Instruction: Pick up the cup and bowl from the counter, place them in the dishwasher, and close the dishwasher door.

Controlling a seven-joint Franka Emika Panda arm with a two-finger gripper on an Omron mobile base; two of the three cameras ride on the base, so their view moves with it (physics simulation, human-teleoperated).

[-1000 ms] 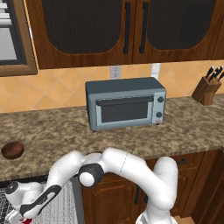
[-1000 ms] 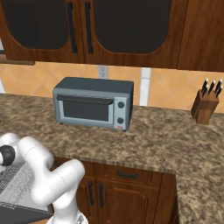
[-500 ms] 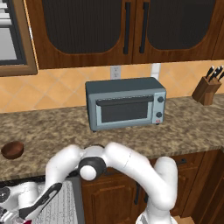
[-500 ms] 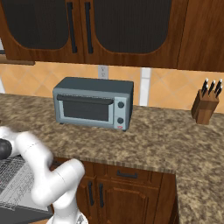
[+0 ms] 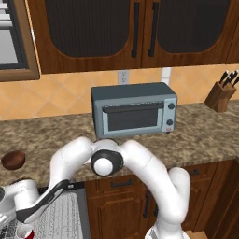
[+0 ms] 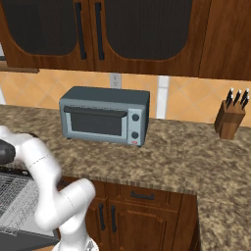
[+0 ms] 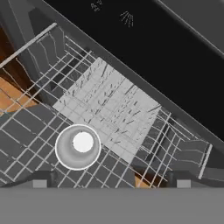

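The red cup [image 5: 23, 231] stands upright in the dishwasher's grey-white wire rack [image 5: 58, 215]. From above, its white rim and inside [image 7: 78, 146] show. My gripper [image 7: 110, 183] hangs over the rack, open, its fingertips [image 7: 39, 182] wide apart with nothing between them; the cup sits just beyond them, untouched. The dark brown bowl [image 5: 13, 159] rests on the granite counter [image 5: 200, 135] at the far left, above the dishwasher. The dishwasher door [image 6: 22, 240] lies folded down under the pulled-out rack [image 6: 14, 196].
A grey-blue toaster oven [image 5: 134, 109] stands mid-counter against the wall, and a knife block [image 5: 221, 94] at the right. Dark wooden wall cabinets [image 5: 140, 32] hang above. Brown base cabinets [image 6: 132, 218] sit right of the dishwasher.
My hand has drawn left and slightly up over the rack, away from the cup. The cup stays standing in the rack; the bowl has not moved.
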